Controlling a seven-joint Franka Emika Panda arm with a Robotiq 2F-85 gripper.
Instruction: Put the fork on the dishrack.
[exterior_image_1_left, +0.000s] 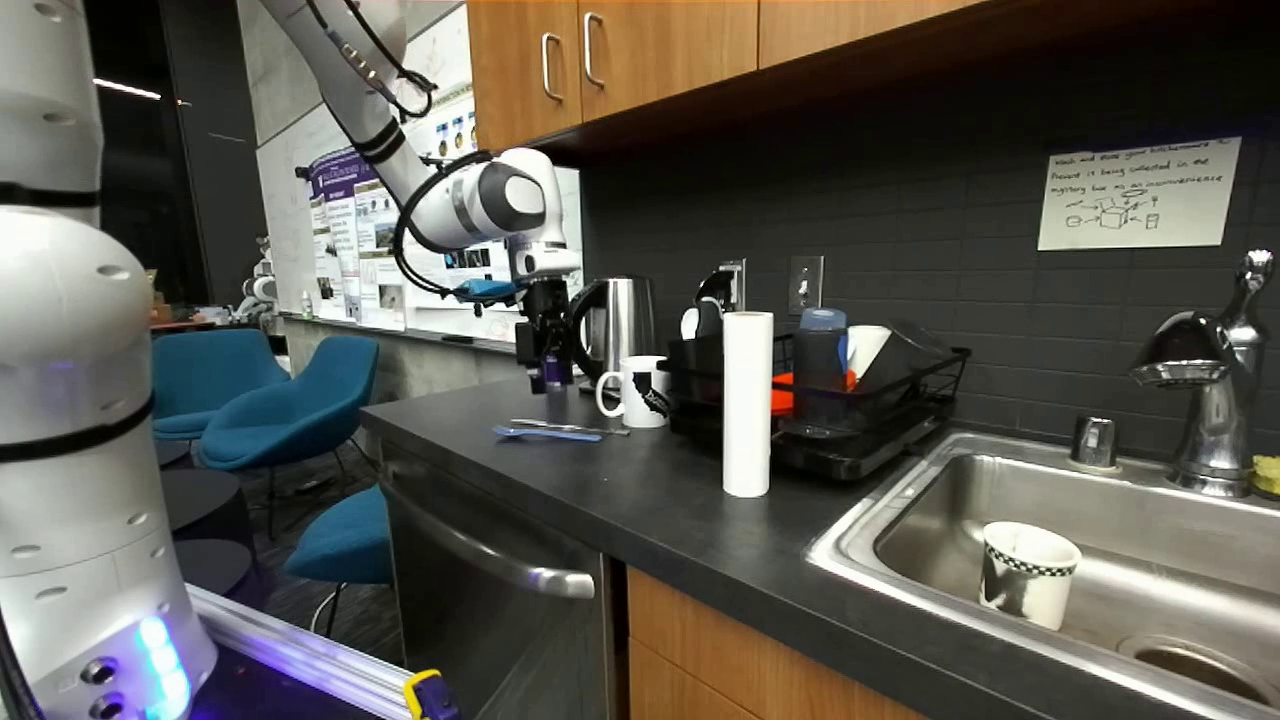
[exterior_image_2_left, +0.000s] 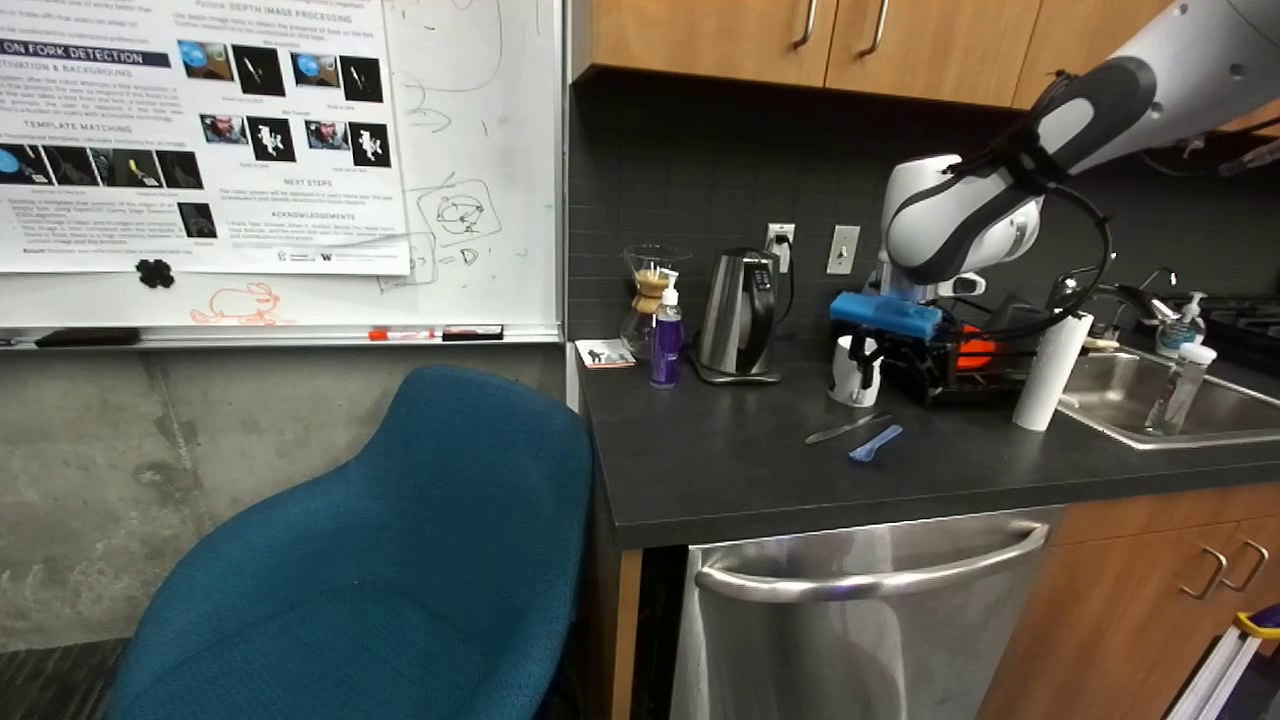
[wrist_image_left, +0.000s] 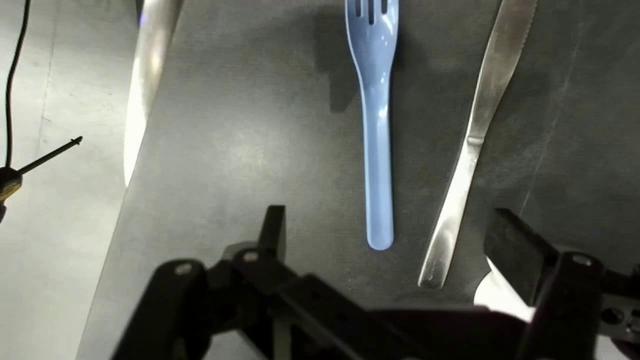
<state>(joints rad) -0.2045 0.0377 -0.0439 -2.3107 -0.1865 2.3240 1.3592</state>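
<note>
White poster (exterior_image_2_left: 200, 140) read "FORK DETECTION"; black wire dishrack (exterior_image_1_left: 880, 430) held orange item (exterior_image_1_left: 784, 397); black gripper (wrist_image_left: 392, 232) stood spread (blue fork (wrist_image_left: 377, 130) nearby).

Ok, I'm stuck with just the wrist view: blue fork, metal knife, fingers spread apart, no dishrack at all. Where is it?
Observer: The dishrack sits on the counter, between the white mug and the sink.
Operator: Anything standing in front of it?
Observer: Yes, an upright paper-towel roll; in an exterior view it hides part of the dishrack.
Operator: Before I bring the fork over, does the dishrack hold anything?
Observer: It does: an orange item shows inside in both exterior views.
</note>
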